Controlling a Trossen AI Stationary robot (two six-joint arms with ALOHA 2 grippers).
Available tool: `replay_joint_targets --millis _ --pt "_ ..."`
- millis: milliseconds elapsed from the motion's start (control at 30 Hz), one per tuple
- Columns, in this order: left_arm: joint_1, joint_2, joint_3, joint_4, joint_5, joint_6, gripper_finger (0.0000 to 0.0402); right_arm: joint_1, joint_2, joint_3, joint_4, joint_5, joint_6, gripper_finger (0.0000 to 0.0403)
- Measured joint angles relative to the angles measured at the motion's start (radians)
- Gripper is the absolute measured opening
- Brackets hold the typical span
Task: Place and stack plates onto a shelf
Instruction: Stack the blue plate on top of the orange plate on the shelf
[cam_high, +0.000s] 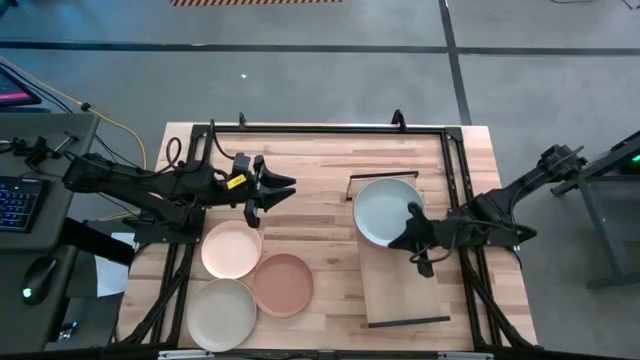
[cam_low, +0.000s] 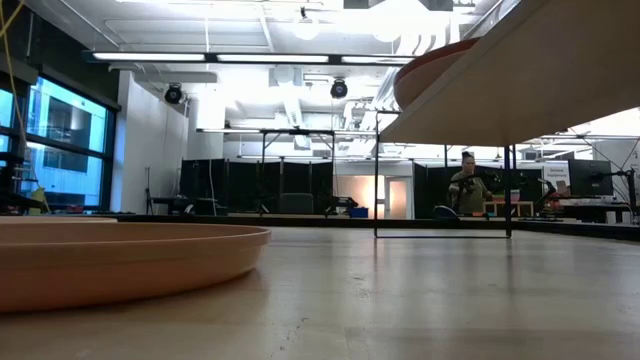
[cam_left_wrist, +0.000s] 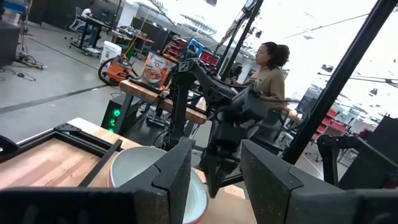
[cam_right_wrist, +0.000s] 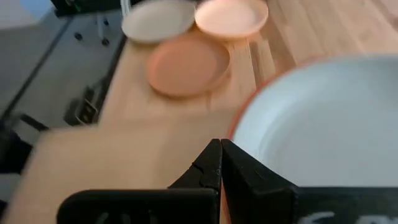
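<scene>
A pale blue-grey plate (cam_high: 385, 208) lies on top of a red plate, whose rim (cam_right_wrist: 235, 127) shows under it, at the far end of the light-wood shelf (cam_high: 400, 290). Peach (cam_high: 232, 250), terracotta (cam_high: 283, 285) and sage-cream (cam_high: 222, 315) plates lie flat on the tabletop at the near left. My right gripper (cam_right_wrist: 221, 152) is shut, right beside the stack's near right rim. It also shows in the high view (cam_high: 407, 243). My left gripper (cam_high: 283, 192) is open and empty above the table, left of the shelf, pointing at it. My right gripper's shut fingertips (cam_right_wrist: 214, 155) lie level at the stack's rim, coming from the table's right. I cannot tell whether they touch the red rim (cam_right_wrist: 231, 138). The stack sits flat on the shelf.
The shelf stands raised on thin dark metal rails (cam_high: 382, 175), seen from below in the low view (cam_low: 520, 70). A dark frame (cam_high: 330, 128) borders the tabletop. A person (cam_left_wrist: 267, 74) sits in the room beyond the table. Bare wood lies between the arms.
</scene>
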Motion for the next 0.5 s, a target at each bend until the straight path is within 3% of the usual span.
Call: replay_joint_targets --millis 233,367,500 --pt "0.0 -0.015 0.001 -0.005 0.0 0.027 0.0129 0.0 0.022 0.079 0.008 -0.075 0.01 0.0" --pt "0.0 -0.02 0.002 -0.001 0.0 0.028 0.0129 0.008 0.098 0.082 -0.006 -0.157 0.013 0.0" --pt "0.0 -0.02 0.001 -0.012 0.0 0.028 0.0129 0.016 0.178 0.082 -0.01 -0.168 -0.006 0.0"
